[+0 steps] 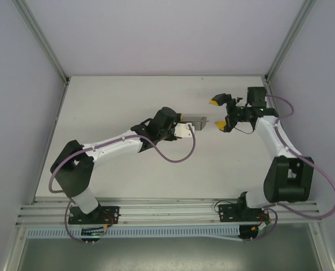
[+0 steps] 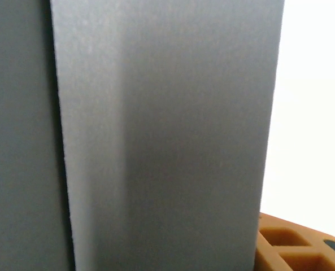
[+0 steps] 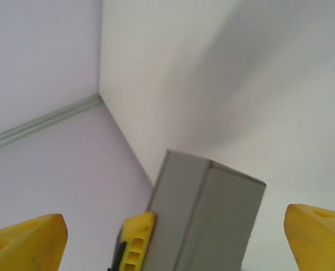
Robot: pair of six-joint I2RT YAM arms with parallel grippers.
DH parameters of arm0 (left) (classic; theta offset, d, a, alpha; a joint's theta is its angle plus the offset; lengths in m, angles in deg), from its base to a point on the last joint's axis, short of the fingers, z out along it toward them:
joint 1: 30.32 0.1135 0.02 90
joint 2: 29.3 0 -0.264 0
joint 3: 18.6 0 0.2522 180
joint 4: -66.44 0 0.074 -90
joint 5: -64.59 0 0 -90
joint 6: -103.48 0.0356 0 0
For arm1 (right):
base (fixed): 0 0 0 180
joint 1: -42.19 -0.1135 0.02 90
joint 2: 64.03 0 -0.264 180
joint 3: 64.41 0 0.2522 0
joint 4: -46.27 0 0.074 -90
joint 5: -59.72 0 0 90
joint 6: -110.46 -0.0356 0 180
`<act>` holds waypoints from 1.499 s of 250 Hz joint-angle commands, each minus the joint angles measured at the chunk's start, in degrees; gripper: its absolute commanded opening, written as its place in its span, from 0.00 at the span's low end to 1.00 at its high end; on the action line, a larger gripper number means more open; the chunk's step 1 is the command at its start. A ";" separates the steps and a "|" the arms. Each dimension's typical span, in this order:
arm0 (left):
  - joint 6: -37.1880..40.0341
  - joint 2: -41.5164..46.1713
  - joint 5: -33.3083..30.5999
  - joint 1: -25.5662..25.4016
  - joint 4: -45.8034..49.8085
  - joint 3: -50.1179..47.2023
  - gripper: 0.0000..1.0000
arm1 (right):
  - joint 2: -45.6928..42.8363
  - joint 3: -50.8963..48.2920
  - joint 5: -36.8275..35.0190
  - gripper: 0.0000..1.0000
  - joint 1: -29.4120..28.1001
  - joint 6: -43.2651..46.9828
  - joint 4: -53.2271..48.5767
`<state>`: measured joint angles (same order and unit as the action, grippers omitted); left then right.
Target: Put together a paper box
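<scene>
One paper box (image 1: pixel 199 121) in left pincer (image 1: pixel 192 125); right pincer (image 1: pixel 216 113) wide, beside

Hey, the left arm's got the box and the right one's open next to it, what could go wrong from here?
The paper box is held by one end in the left gripper, so a push from the open right gripper could twist it loose. Its thin card might also crumple if those jaws close hard.

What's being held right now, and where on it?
The left gripper holds the paper box by its end nearest that arm. The right gripper is open just short of the far end, holding nothing.
</scene>
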<state>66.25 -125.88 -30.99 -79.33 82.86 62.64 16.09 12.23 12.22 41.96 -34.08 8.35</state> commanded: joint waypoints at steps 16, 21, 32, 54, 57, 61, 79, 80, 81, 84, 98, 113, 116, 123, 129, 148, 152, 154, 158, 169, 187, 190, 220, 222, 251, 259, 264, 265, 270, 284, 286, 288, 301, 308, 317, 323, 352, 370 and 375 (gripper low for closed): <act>-2.94 1.62 9.87 1.61 21.54 3.12 0.43 | -11.16 -4.69 -14.59 0.99 0.57 20.89 12.80; -3.05 1.45 10.66 1.80 23.02 3.46 0.43 | -12.07 -6.09 -13.71 0.99 0.62 22.39 14.87; -4.64 1.01 10.45 2.11 23.76 3.95 0.33 | -13.71 -8.95 -13.16 0.99 0.78 23.13 18.92; -5.30 -0.15 16.00 3.62 31.99 6.50 0.34 | -14.90 -11.39 -7.02 0.99 0.61 31.00 23.63; -5.28 -0.35 16.53 3.77 32.79 6.83 0.35 | -14.84 -11.21 -6.46 0.99 0.45 32.03 23.11; -5.44 -0.54 17.01 3.95 33.69 7.08 0.35 | -14.76 -10.86 -5.75 0.99 0.22 33.57 22.22; -6.17 -1.07 16.74 4.84 34.62 7.55 0.35 | -13.88 -9.34 -2.11 0.99 -1.25 41.16 17.86; -6.18 -1.07 16.57 4.87 34.66 7.65 0.35 | -13.77 -9.26 -2.00 0.99 -1.39 41.52 17.63; -6.23 -1.07 16.44 4.92 34.68 7.70 0.35 | -13.72 -9.21 -1.86 0.99 -1.50 41.88 17.42; -6.34 -2.34 16.31 5.04 34.84 7.74 0.35 | -13.55 -8.87 -1.43 0.99 -1.87 42.95 16.79; -6.29 -3.62 17.71 6.04 36.83 8.64 0.36 | -12.27 -7.68 0.88 0.99 -3.60 48.62 13.55; -6.43 -5.08 19.87 6.83 38.98 10.01 0.36 | -10.53 -5.77 1.20 0.99 -6.63 56.01 8.17; -6.49 -5.30 20.03 6.97 39.36 10.30 0.37 | -10.10 -5.26 0.85 0.99 -7.34 57.68 6.85; -6.61 -5.95 20.39 7.22 39.98 10.91 0.37 | -9.09 -3.99 -0.15 0.99 -9.33 61.67 3.41; -6.76 -6.48 20.13 7.31 40.43 11.37 0.37 | -8.13 -2.74 -1.12 0.99 -11.13 65.35 0.34; -6.72 -8.41 19.26 7.52 42.17 12.94 0.37 | -4.63 1.01 -5.80 0.99 -16.79 74.69 -7.72; -6.72 -8.68 19.23 7.62 42.57 13.33 0.38 | -3.79 1.69 -6.96 0.99 -17.73 75.62 -8.67; -6.65 -8.93 19.17 7.58 42.71 13.50 0.38 | -3.42 1.96 -7.56 0.99 -18.17 75.99 -9.12; -6.65 -9.33 19.12 7.59 43.05 13.87 0.37 | -2.47 2.76 -8.86 0.99 -19.12 76.76 -10.20; -6.63 -10.34 19.30 7.86 43.90 14.84 0.38 | -0.32 4.26 -10.99 0.98 -20.72 78.63 -11.95; -6.93 -11.84 19.04 8.04 44.95 16.08 0.38 | 3.05 6.50 -13.73 0.94 -21.90 79.16 -14.01; -6.99 -12.02 19.07 8.08 45.10 16.17 0.38 | 3.57 6.91 -13.83 0.93 -21.99 79.42 -14.51; -7.16 -13.27 19.30 8.45 44.74 16.28 0.38 | 8.50 10.19 -12.71 0.84 -22.61 82.02 -19.55; -7.16 -13.33 19.34 8.44 44.57 16.21 0.38 | 8.73 10.35 -12.71 0.84 -22.62 82.16 -19.77; -7.40 -13.79 19.78 8.79 44.02 15.79 0.38 | 10.66 10.95 -12.94 0.79 -22.75 82.98 -20.22; -7.40 -13.91 20.06 8.87 43.97 15.80 0.38 | 10.93 10.89 -12.19 0.75 -22.77 83.47 -19.97; -7.45 -13.99 20.08 8.90 43.87 15.72 0.38 | 11.11 10.85 -11.73 0.74 -22.80 83.58 -19.69; -7.43 -13.99 20.08 8.92 43.86 15.69 0.39 | 11.16 10.81 -11.65 0.74 -22.80 83.61 -19.60; -7.50 -14.04 19.96 8.88 43.62 15.68 0.39 | 11.26 10.72 -11.34 0.73 -22.86 83.43 -19.00; -7.90 -14.41 19.83 8.93 43.54 15.96 0.39 | 11.65 10.69 -10.60 0.70 -23.04 83.05 -17.80; -7.94 -14.43 19.85 8.85 43.52 16.02 0.39 | 11.78 10.69 -10.60 0.69 -23.06 82.87 -17.64; -7.95 -14.45 19.89 8.87 43.50 16.06 0.39 | 11.87 10.76 -10.64 0.69 -23.13 82.81 -17.49; -8.26 -14.73 19.49 8.91 43.35 16.25 0.40 | 12.30 10.93 -11.26 0.65 -23.45 81.37 -16.10; -8.54 -14.80 19.32 8.93 43.25 16.39 0.41 | 12.66 11.12 -11.43 0.62 -23.58 80.50 -15.77; -8.74 -14.84 19.27 8.89 43.14 16.53 0.42 | 13.00 11.58 -11.83 0.58 -23.88 79.66 -15.81; -8.82 -14.84 19.13 8.89 43.11 16.51 0.43 | 13.17 11.72 -12.16 0.54 -24.10 79.22 -15.82; -9.44 -14.42 19.04 8.88 42.45 16.46 0.43 | 12.97 11.15 -14.73 0.24 -25.76 77.61 -15.24; -9.70 -14.04 19.12 8.94 41.92 16.48 0.43 | 12.40 10.50 -17.28 0.13 -26.87 76.44 -15.28; -9.87 -13.97 19.08 8.93 41.66 16.48 0.43 | 12.05 10.39 -17.87 0.10 -27.20 76.01 -15.30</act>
<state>57.03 -138.23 -12.74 -70.78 125.13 78.99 28.70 22.08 -1.39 16.59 44.19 -7.78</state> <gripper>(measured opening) 0.443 0.165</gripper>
